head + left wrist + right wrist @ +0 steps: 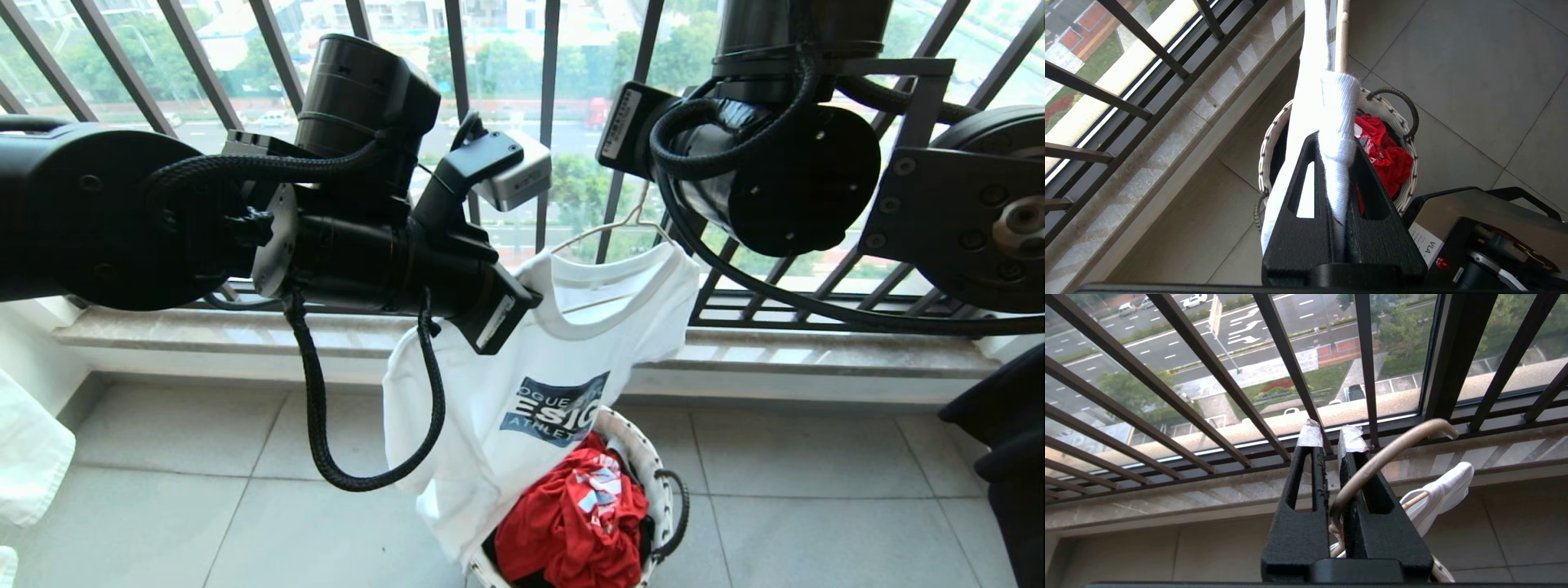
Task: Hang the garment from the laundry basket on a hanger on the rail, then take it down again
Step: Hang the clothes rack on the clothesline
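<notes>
Garment: white T-shirt (522,384) drapes from the hanger (608,230), long axis hanging down, hem just above the laundry basket (653,469); soft, light, likely to slip off thin wire.
Left gripper (1337,163): clamped on a bunched fold of the shirt's shoulder, a sound hold.
Right gripper (1333,457): closed on the hanger's neck, hook curving beyond the fingertips towards the railing.
Rail: not in view.

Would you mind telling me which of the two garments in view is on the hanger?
The white short-sleeved T-shirt with the dark blue chest print is on the thin cream wire hanger; the red garment lies crumpled inside the white woven basket.
</notes>
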